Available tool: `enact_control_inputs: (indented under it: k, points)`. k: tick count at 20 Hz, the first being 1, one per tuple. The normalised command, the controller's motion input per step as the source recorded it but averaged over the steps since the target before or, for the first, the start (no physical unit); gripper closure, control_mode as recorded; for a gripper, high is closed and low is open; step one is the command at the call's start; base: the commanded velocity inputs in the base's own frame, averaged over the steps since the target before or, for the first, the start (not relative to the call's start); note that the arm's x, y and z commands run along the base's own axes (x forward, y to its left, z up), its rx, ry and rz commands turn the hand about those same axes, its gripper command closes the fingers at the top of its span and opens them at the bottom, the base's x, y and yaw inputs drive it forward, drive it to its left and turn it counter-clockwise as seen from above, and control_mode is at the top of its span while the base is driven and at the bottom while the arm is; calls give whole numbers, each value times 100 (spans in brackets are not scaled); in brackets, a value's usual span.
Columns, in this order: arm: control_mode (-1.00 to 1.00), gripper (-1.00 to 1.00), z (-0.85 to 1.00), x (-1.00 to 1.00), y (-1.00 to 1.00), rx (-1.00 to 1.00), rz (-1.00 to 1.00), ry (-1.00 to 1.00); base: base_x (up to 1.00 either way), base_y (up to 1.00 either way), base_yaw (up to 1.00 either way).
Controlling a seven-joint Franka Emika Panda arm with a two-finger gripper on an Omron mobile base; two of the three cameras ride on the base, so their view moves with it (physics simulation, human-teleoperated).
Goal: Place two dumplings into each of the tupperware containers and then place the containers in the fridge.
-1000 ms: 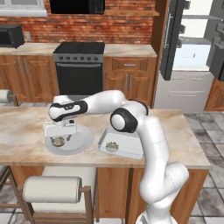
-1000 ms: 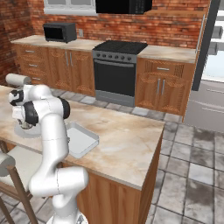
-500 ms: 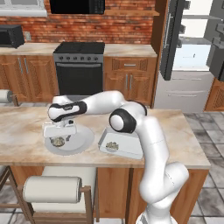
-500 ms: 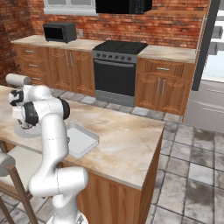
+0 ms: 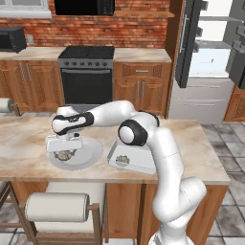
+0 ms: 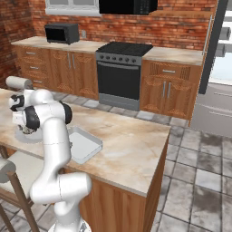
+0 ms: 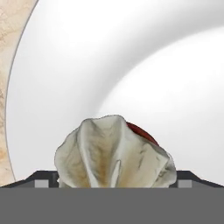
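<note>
The tool is spread wide, straddling a dumpling on the round plate at the table's 9 o'clock side. One container holds one dumpling. The fridge stands open; filling and storing remain.

Two dumplings, one round plate, one tupperware container, one fridge, one oven, one microwave

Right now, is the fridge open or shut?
Open. In the left base view the fridge shows its white interior and shelves, with the dark door swung out to the left of the opening.
</note>
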Motion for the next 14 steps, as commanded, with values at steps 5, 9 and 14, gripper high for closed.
enact_control_inputs:
  k: [5,9,14]
  points:
    - [-100,100,12,-14,-1,1,-3,0,0,0,0]
    - [-100,100,56,-51,-33,1,-7,-1,0,0,0]
    - [-100,100,53,-78,-80,4,-6,-2,0,0,0]
